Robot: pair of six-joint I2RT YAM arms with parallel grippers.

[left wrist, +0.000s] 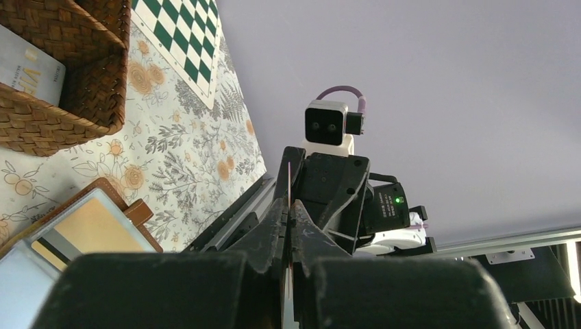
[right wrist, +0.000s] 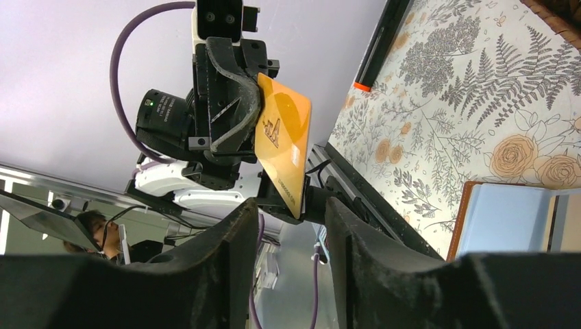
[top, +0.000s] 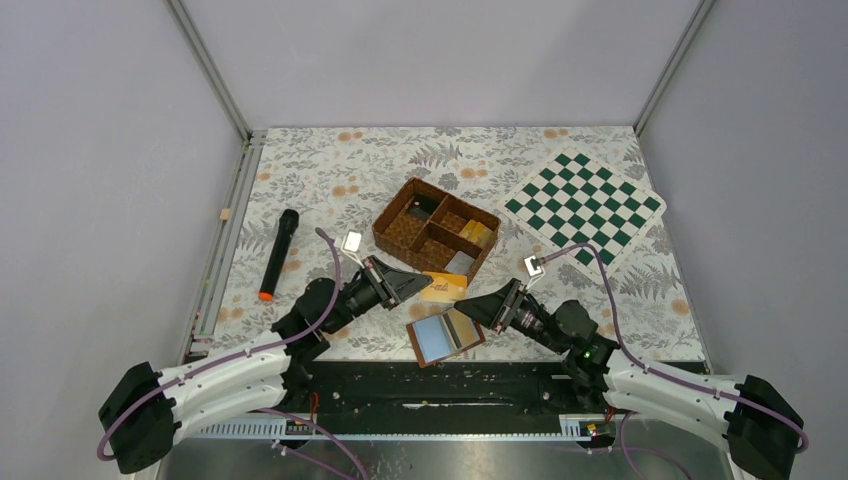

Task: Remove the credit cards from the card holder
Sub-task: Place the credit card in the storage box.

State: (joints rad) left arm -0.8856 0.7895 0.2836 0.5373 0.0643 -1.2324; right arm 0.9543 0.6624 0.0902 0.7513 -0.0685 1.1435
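Above the open card holder (top: 441,338), a credit card (right wrist: 284,140) is gripped by the left fingers (right wrist: 231,103); the right fingers (right wrist: 205,274) are spread apart.

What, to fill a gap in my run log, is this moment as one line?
left gripper: shut on gold credit card | right gripper: open | card holder: lying open, second card inside

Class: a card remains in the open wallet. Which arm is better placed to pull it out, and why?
Right. The right gripper is open, empty and beside the wallet; the left gripper is shut on a yellow card.
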